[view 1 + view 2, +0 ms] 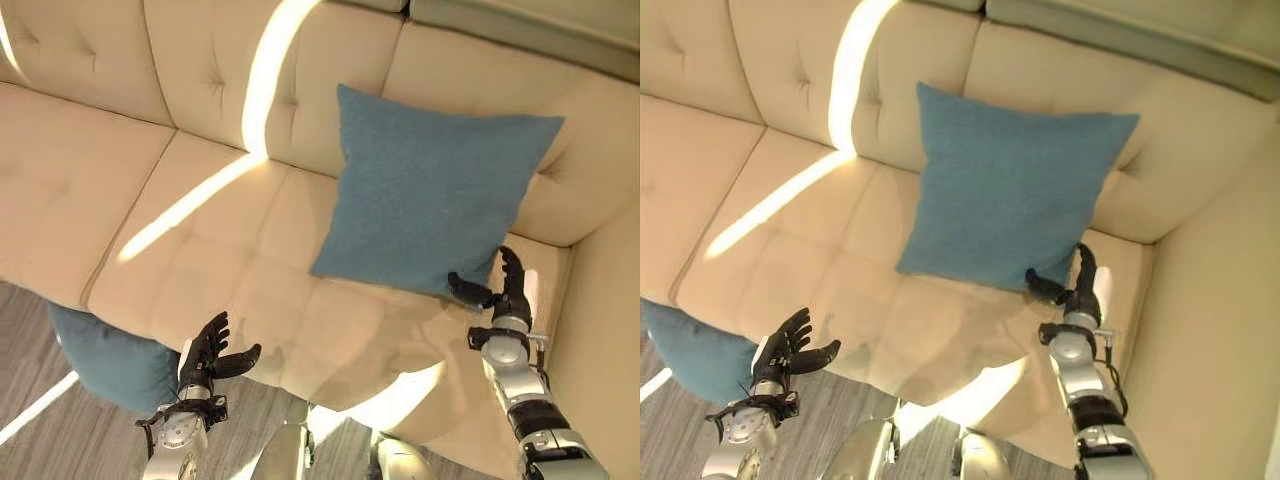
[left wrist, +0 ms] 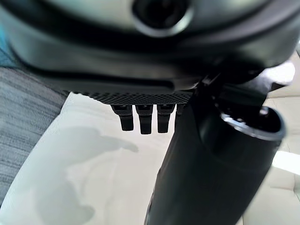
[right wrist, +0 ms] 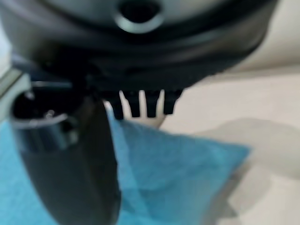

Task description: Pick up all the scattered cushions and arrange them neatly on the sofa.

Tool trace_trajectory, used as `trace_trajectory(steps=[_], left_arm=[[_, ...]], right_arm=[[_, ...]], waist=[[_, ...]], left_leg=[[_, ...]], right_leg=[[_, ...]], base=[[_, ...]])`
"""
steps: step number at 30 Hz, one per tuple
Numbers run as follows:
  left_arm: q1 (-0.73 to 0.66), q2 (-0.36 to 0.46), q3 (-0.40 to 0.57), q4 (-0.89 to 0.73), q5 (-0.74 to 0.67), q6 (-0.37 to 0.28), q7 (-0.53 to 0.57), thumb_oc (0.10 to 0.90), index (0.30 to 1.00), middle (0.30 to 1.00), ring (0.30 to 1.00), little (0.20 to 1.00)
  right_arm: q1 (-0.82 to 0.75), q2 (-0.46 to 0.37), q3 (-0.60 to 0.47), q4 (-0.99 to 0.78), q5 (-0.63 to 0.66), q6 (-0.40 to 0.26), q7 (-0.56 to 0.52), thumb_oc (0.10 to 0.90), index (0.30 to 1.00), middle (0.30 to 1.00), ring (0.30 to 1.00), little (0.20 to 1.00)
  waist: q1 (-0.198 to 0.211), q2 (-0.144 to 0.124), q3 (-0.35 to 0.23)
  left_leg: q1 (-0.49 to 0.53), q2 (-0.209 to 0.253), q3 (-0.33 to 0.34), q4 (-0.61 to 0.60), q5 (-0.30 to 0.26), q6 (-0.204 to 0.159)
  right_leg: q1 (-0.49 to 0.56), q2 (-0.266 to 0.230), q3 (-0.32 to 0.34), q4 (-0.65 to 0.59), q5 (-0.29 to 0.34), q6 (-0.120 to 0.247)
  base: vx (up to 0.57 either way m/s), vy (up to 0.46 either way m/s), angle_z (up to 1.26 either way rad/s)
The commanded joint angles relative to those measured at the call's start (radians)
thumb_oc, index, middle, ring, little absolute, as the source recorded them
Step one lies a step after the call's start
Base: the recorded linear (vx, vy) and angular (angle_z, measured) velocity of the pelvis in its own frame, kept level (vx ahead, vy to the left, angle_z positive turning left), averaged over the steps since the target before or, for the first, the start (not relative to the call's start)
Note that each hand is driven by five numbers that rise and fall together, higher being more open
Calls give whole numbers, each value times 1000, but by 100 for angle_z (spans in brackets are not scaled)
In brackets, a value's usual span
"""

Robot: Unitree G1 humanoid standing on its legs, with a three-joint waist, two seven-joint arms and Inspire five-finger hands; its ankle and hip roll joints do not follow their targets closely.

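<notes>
A blue cushion (image 1: 430, 190) leans upright against the backrest of the cream sofa (image 1: 200, 230), over its right seat. My right hand (image 1: 512, 290) is at the cushion's lower right corner, fingers straight up, thumb stretched towards the lower edge; the right wrist view shows the cushion (image 3: 178, 178) just past the thumb (image 3: 70, 164). A second blue cushion (image 1: 110, 360) lies on the floor at the lower left, partly hidden by the seat's front edge. My left hand (image 1: 205, 350) hovers open over that front edge, to the right of the floor cushion, holding nothing.
The sofa's right armrest (image 1: 600, 330) rises close beside my right arm. The left and middle seats (image 1: 790, 250) are bare, with a strip of sunlight across the middle one. Grey wood floor (image 1: 25, 400) lies in front of the sofa.
</notes>
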Motion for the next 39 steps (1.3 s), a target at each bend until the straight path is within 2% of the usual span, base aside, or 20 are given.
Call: trace_trajectory(steps=[1,2,3,4,5,14,22,23,24,30,35,38,39], left_arm=[[-52,41,18,-67,-21,-107,-16,800,900,900,900,900],[-53,38,16,-68,-25,-109,-15,800,900,900,900,900],[-59,36,13,-71,-29,-112,-14,800,900,900,900,900],[-63,34,10,-69,-32,-112,-14,800,900,900,900,900],[-72,28,7,-74,-37,-115,-13,800,900,900,900,900],[-127,13,11,-52,-24,-121,8,800,900,900,900,900],[-150,1,4,-31,-27,-118,15,800,900,900,900,900],[-164,-2,4,-21,-31,-118,19,800,900,900,900,900],[-170,-3,8,-17,-31,-117,23,800,900,900,900,900],[-156,2,21,-16,-32,-115,26,800,900,900,900,900],[-89,17,46,-24,-21,-87,-8,800,900,900,900,900],[-60,45,54,-6,0,-62,-47,800,900,900,900,900],[-60,45,54,-7,0,-62,-48,800,900,900,900,900]], right_arm=[[-64,-93,8,-37,40,-73,-71,800,900,900,900,900],[-81,-100,13,-26,49,-76,-71,800,900,900,900,900],[-94,-97,18,-18,60,-80,-72,670,705,705,705,705],[-103,-95,20,-9,71,-85,-72,458,387,387,387,387],[-108,-80,30,-7,78,-89,-66,400,300,300,300,300],[-105,0,52,-44,102,-121,-46,400,300,300,300,300],[-98,46,78,-71,96,-120,-32,400,300,300,300,300],[-100,54,84,-71,93,-118,-27,739,808,808,808,808],[-101,54,88,-74,87,-111,-25,800,900,900,900,900],[-87,49,71,-70,100,-107,-23,800,900,900,900,900],[61,5,24,-117,72,-82,10,800,900,900,900,900],[141,-48,11,-110,75,-74,78,800,900,900,900,900],[141,-49,10,-110,75,-74,79,800,900,900,900,900]], waist=[[13,-43,-1],[18,-36,0],[22,-30,3],[24,-24,4],[29,-18,5],[14,-16,4],[8,-24,8],[8,-26,9],[7,-27,8],[9,-30,11],[-9,-68,-19],[-25,-91,-35],[-26,-92,-35]], left_leg=[[49,18,72,1,-117,-45],[43,16,72,1,-115,-46],[36,15,72,1,-113,-47],[32,14,71,1,-112,-47],[28,12,70,1,-113,-48],[15,2,60,1,-119,-49],[17,-1,60,1,-121,-47],[15,-3,60,1,-120,-46],[8,-5,59,1,-115,-45],[17,-4,57,1,-119,-45],[81,4,61,1,-134,-39],[140,10,62,1,-152,-38],[137,8,61,1,-148,-38]], right_leg=[[-57,-45,-11,5,-43,52],[-62,-46,-10,5,-44,51],[-67,-47,-12,5,-44,51],[-71,-47,-12,5,-43,50],[-76,-46,-13,5,-43,49],[-93,-52,-11,5,-36,51],[-90,-56,-13,5,-31,50],[-92,-57,-14,5,-28,50],[-99,-60,-15,5,-23,50],[-88,-60,-21,5,-27,50],[-15,-60,-33,5,-41,53],[43,-53,-39,5,-57,54],[40,-55,-39,5,-54,54]], base=[[-25,28,13],[-19,23,16],[-15,21,9],[0,0,0],[0,0,0],[-5,1,1],[-3,1,0],[-32,13,1],[0,0,0],[0,0,0],[78,1,8],[100,-2,7],[69,-1,1]])
